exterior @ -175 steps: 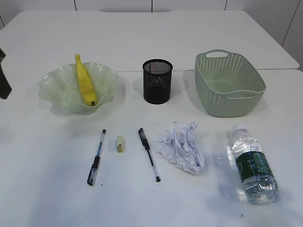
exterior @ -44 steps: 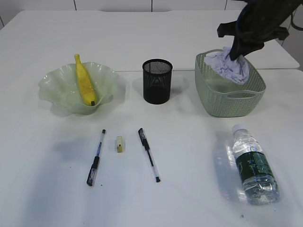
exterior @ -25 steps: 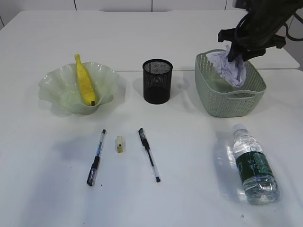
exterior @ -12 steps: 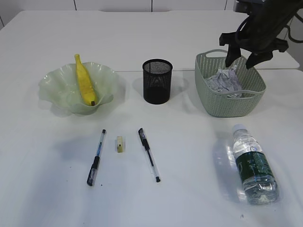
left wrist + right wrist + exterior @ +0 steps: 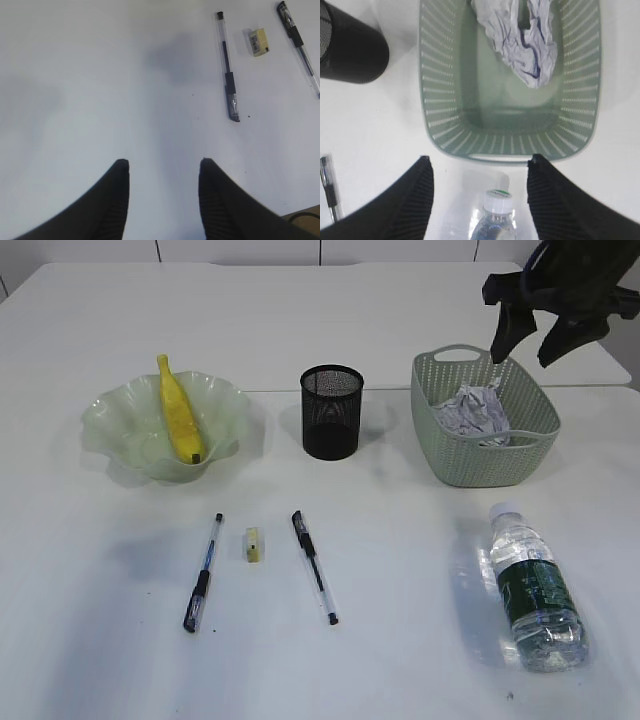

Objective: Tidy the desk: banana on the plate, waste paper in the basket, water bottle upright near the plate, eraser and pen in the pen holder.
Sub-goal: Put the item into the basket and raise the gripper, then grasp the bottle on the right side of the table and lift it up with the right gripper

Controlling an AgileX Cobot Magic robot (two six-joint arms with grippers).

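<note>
**Paper in the basket, right arm clear above it; bottle, pens and eraser not yet handled**

Exterior view: the right gripper (image 5: 530, 345) hangs above the far rim of the basket (image 5: 452, 458) with its fingers spread and nothing between them. The waste paper (image 5: 478, 412) lies loose inside, resting toward the far end, so that part of the task looks done. The banana (image 5: 178, 420) lies along the plate (image 5: 225, 405), also settled. The water bottle (image 5: 533, 592) lies on its side near the front right, cap pointing toward the basket, well apart from the plate. Two pens, the left pen (image 5: 204, 571) and the right pen (image 5: 315, 567), lie with the eraser (image 5: 254, 544) between them, in front of the pen holder (image 5: 332, 411). The table around these small items is bare, giving open room to approach from above or from the front.

Left wrist view: the left gripper (image 5: 162, 172) hovers over bare tabletop, fingers parted and holding nothing. The pens and eraser sit toward the upper right of this view, apart from the fingers, with clear surface between.

Right wrist view: the spread fingers frame the basket's near wall from above. The paper sits against the far end, leaving the basket floor mostly open. The bottle's cap shows just outside the near wall, and the pen holder stands beside the basket, apart from it.
</note>
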